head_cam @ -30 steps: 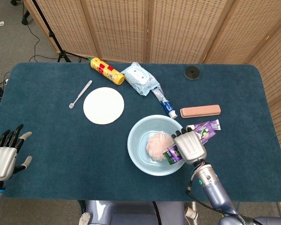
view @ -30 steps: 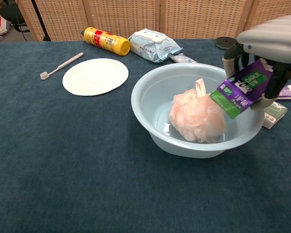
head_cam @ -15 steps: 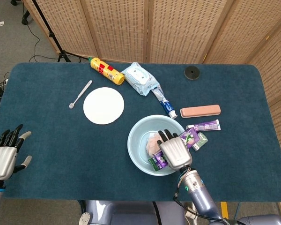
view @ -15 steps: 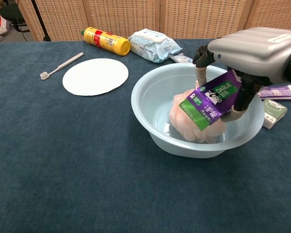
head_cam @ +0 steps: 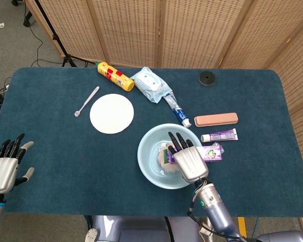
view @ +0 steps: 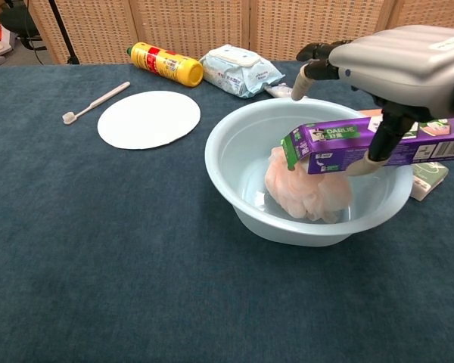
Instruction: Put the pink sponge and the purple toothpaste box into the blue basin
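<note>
Currently my right hand [view: 408, 68] has let go of the purple toothpaste box [view: 363, 147], which rests across the blue basin [view: 234, 162], one end above the pink sponge [view: 306, 189] lying inside, the other past the rim. Basin sits toward the counter's [head_cam: 65, 156] near edge. My left hand [head_cam: 5, 169] hangs at the near-left corner, fingers spread, holding nothing.

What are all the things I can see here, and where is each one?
blue basin: 1, pale blue, table middle
pink sponge: 1, pink, inside basin
purple toothpaste box: 1, purple and green, resting across basin
white plate: 1, white, left of basin
toothbrush: 1, white, left of plate
yellow bottle: 1, yellow, far edge
wipes pack: 1, light blue, beside bottle
toothpaste tubes: 2, one blue-white, one purple
pink bar: 1, right side
black disc: 1, far edge
left robot hand: open, near left corner
right robot hand: open, by box
</note>
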`<action>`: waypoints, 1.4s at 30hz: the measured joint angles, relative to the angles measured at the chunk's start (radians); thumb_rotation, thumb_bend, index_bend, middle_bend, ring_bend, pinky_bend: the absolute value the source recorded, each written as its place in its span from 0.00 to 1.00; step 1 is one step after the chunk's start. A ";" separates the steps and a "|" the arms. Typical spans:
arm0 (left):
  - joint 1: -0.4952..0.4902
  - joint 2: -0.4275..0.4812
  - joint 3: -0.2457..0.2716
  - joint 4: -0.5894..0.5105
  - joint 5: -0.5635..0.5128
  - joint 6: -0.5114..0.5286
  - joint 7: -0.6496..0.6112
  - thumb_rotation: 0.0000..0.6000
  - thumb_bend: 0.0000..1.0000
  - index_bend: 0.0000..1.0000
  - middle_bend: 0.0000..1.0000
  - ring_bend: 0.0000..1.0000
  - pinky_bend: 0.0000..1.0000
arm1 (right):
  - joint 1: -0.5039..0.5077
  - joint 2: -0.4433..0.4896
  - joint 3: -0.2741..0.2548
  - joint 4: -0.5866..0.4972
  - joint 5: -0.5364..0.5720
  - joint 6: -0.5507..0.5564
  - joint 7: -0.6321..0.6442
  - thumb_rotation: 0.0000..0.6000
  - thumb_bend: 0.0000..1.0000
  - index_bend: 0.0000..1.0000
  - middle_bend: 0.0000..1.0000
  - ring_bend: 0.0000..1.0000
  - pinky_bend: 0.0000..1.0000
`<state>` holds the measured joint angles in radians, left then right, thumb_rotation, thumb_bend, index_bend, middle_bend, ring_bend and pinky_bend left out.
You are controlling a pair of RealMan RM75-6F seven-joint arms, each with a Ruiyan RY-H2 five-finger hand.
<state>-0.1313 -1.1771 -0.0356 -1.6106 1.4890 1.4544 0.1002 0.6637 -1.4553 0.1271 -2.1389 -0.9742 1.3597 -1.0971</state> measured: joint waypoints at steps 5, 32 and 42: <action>0.000 0.001 -0.002 0.001 -0.002 -0.001 -0.001 1.00 0.29 0.18 0.00 0.11 0.07 | -0.017 0.049 -0.012 -0.015 -0.008 0.028 0.008 1.00 0.03 0.20 0.00 0.00 0.25; 0.000 -0.029 -0.009 0.029 -0.009 0.003 0.022 1.00 0.29 0.11 0.00 0.11 0.07 | -0.211 0.372 -0.097 0.142 -0.160 0.050 0.427 1.00 0.04 0.16 0.00 0.00 0.23; -0.005 -0.078 -0.011 0.087 -0.009 -0.001 0.022 1.00 0.28 0.06 0.00 0.11 0.07 | -0.271 0.308 -0.107 0.444 -0.205 -0.015 0.702 1.00 0.04 0.10 0.00 0.00 0.22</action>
<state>-0.1368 -1.2548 -0.0467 -1.5232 1.4801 1.4536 0.1227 0.3930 -1.1470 0.0197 -1.6951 -1.1789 1.3446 -0.3955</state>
